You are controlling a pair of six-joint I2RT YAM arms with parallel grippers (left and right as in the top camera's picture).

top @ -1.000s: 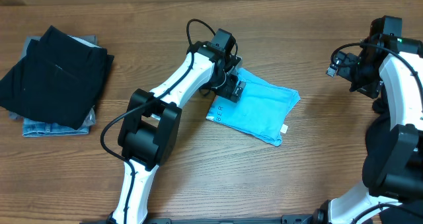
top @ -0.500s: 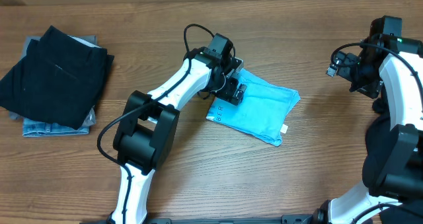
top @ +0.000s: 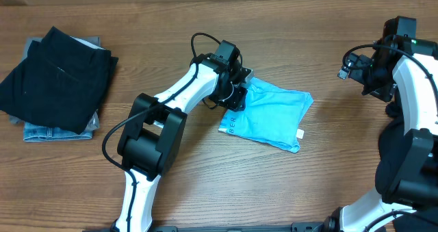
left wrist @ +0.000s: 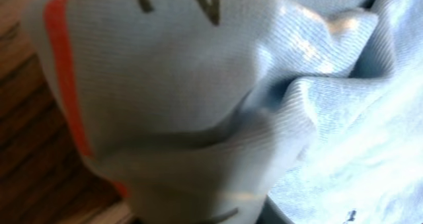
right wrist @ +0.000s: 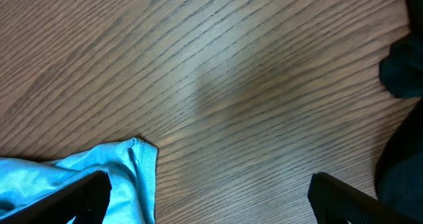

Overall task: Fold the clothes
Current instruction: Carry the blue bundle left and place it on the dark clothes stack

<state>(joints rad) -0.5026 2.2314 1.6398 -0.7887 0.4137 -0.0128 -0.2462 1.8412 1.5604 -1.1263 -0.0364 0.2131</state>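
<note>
Bunching within left end effector (top: 236, 96): T-shirt (top: 274, 116) corner

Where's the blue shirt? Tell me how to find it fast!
Look at the middle of the wooden table, right where the left gripper reaches. The light blue T-shirt lies there folded, one corner pinched by that gripper. It is the only bright thing; the other clothes, lying far left and far right, are black, grey and denim.

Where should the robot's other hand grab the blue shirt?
The right gripper should probably take the blue T-shirt by its upper right corner, coming from the right. That corner lies flat and free on the table, pointing toward that open gripper, while the left gripper pinches the bunched upper left corner.
</note>
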